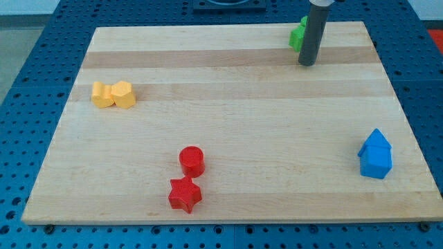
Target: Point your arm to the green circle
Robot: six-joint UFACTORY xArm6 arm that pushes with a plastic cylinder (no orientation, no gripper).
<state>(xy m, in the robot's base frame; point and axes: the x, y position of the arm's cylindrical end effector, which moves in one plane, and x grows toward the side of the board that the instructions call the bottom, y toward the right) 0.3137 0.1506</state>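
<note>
A green block point(297, 36) lies near the view's top edge of the wooden board point(228, 83), right of centre. The rod hides most of it, so I cannot make out its shape or whether it is one block or two. My tip point(306, 63) rests on the board just below and slightly right of the green block, very close to it; I cannot tell whether they touch.
Two yellow blocks point(113, 95) sit side by side and touching at the view's left. A red circle point(192, 160) and a red star point(185, 195) lie near the view's bottom. Two blue blocks point(376, 154) sit pressed together at the view's right.
</note>
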